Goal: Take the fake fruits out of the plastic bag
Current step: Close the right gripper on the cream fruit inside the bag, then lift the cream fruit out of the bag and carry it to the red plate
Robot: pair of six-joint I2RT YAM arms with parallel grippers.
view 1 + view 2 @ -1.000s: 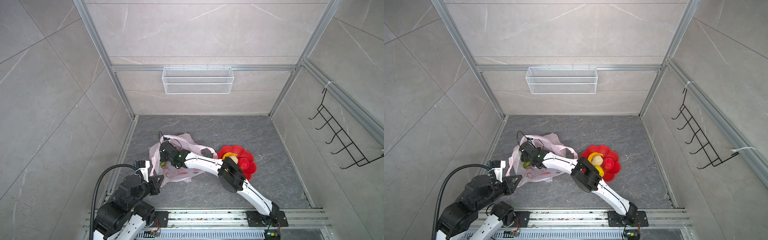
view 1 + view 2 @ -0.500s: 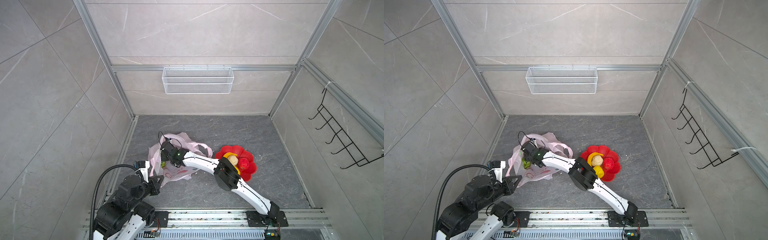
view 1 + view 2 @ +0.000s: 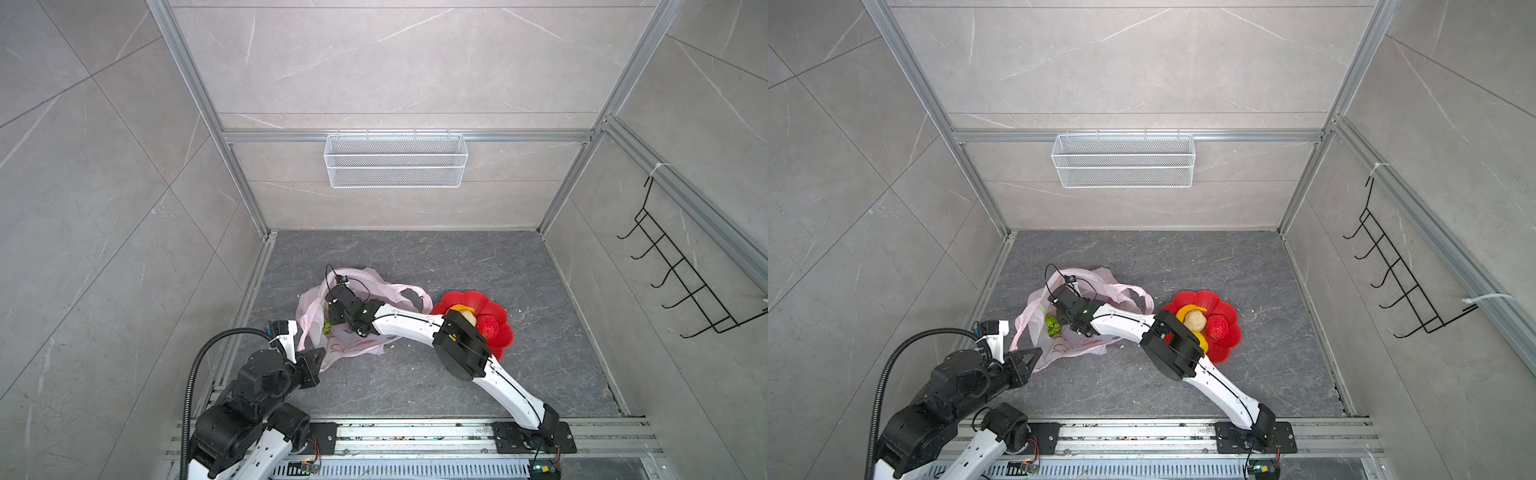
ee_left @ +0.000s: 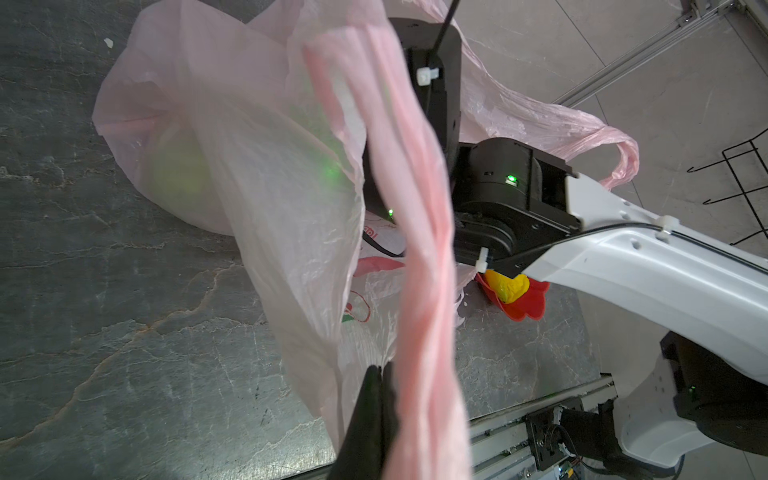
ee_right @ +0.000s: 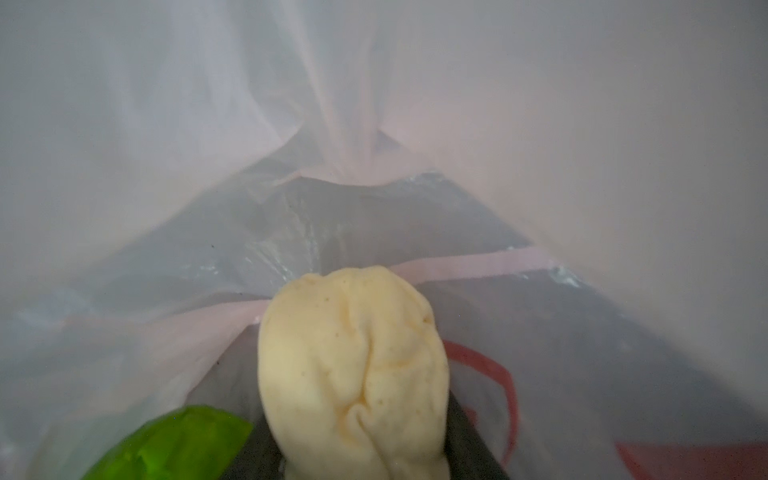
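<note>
1. My right gripper (image 5: 353,453): it reaches across the middle into the open mouth of the plastic bag (image 3: 1075,347). The jaws are clamped on a beige lumpy piece (image 5: 353,353), with one dark finger against each side. The piece is creased where the fingers squeeze it, and it sits inside the bag with film all around.

2. My left gripper (image 4: 377,376): the fingertips are pressed together with no gap, pinching the bag's thin film at its near corner. Just beside them the twisted handle (image 4: 419,249) runs past.

3. Plastic bag: pale pink, translucent and crinkled, with red print on the lower panel. It lies on the grey floor (image 3: 1183,257), left of the middle. Its loose handle (image 3: 1133,293) trails toward the dish.

4. Bumpy green ball (image 3: 1052,325): inside the bag, just beside the gripped piece.

5. Red flower dish (image 3: 1227,347): on the floor to the right of the bag, just beside the loose handle. It holds:
   - a long yellow banana (image 3: 1190,309);
   - a second beige piece (image 3: 1195,321);
   - a small red fruit (image 3: 1217,326);
   - a yellow lumpy fruit (image 3: 1201,343), partly hidden by my right arm's elbow.

6. White wire basket (image 3: 395,160): hung on the back wall.

7. Black hook rack (image 3: 681,282): on the right wall.
</note>
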